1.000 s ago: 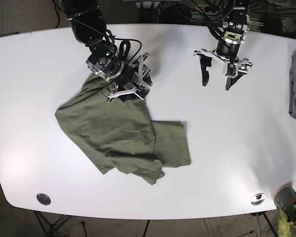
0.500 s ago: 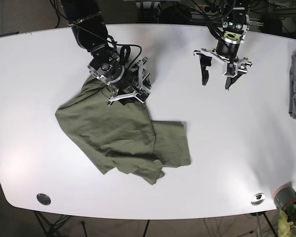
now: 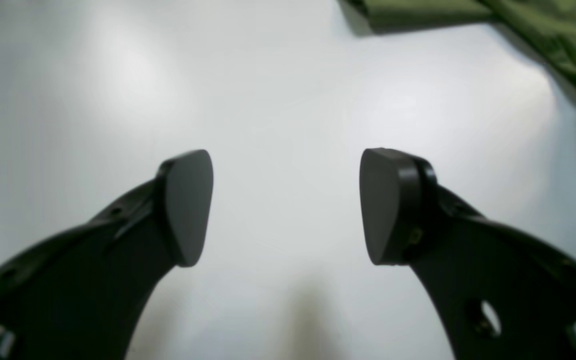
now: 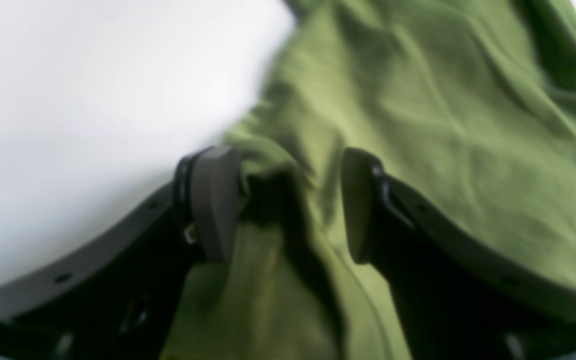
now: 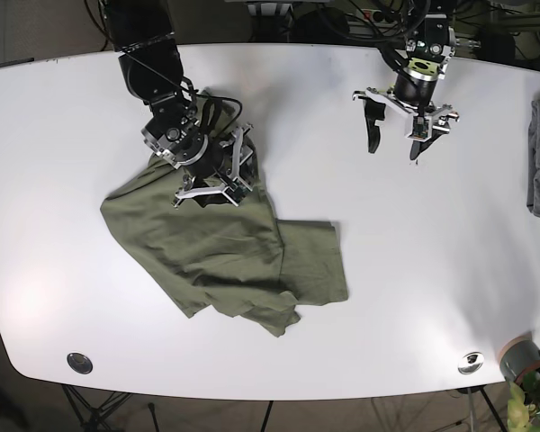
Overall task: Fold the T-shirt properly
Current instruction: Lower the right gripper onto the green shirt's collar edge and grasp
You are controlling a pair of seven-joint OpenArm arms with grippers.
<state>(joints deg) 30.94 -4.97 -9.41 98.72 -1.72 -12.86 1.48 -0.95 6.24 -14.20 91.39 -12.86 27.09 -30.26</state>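
Clearly the right pincer [image 4: 288,200] sits spread astride the T-shirt's [image 5: 225,252] upper edge; the left pincer [image 5: 395,137], spread, hangs well apart over bare table [image 5: 414,270].

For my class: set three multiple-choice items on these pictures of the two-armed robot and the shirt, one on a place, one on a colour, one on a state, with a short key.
1. Where does the T-shirt lie on the table in the base view?
A. left half
B. right half
C. hanging off the near edge

2. What colour is the T-shirt?
A. white
B. olive green
C. red

3. How does the left gripper stand?
A. shut on cloth
B. shut on nothing
C. open over bare table

Key: 1 A, the cloth is spread left of centre. 2 B, both wrist views show green fabric. 3 C, its fingers stand wide apart with only white surface between them, while the right gripper straddles a fold of cloth.
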